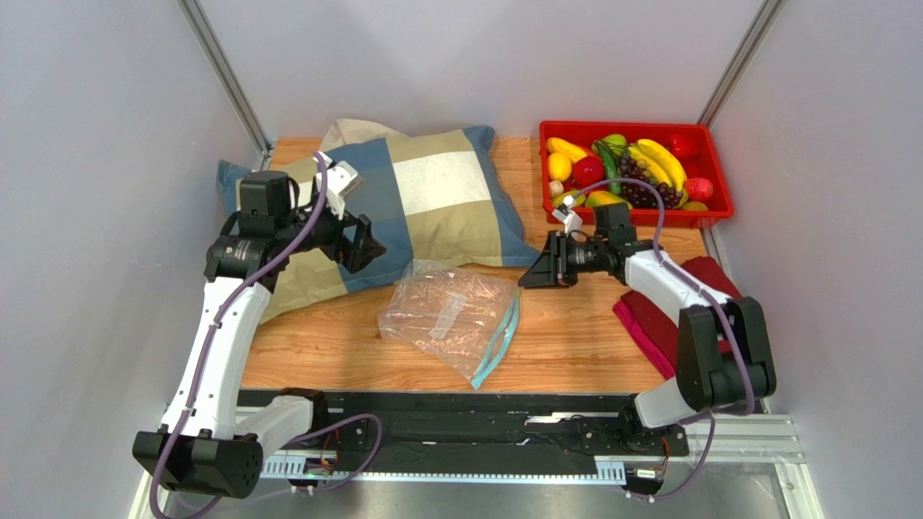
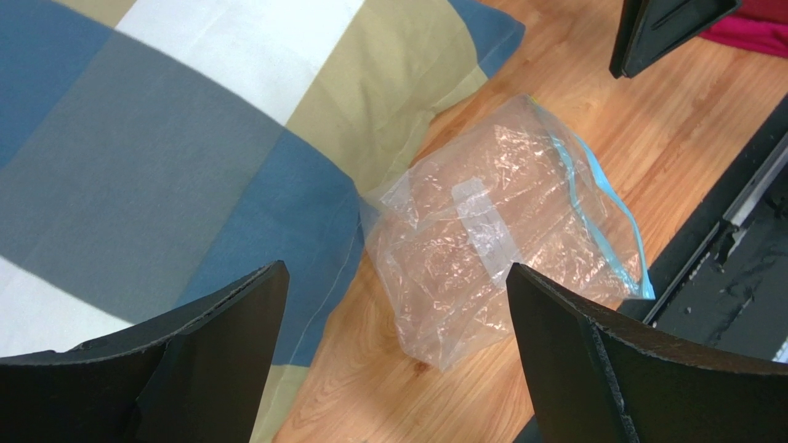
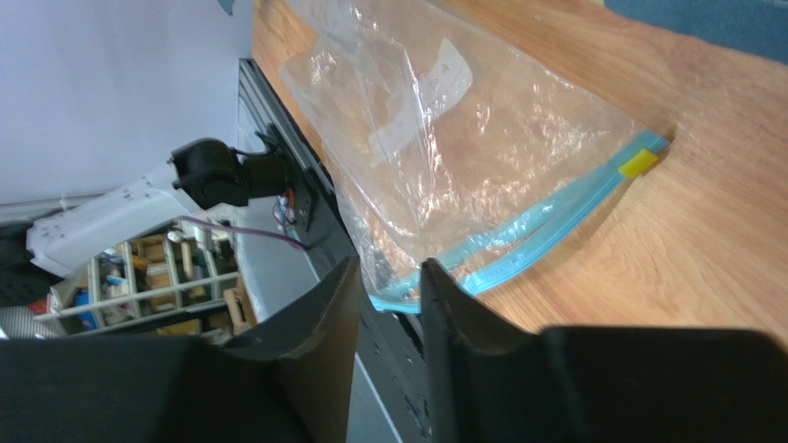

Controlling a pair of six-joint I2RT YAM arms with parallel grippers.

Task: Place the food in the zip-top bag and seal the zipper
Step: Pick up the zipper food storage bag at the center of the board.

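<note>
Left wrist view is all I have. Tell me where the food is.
Observer: The food is piled in a red bin at the table's far right corner.
Operator: Report the right end effector; I only see a black tip of it.
Observer: The right end effector hangs just right of the zip-top bag. Its jaws are nearly together, with a narrow gap and nothing between them.
</note>
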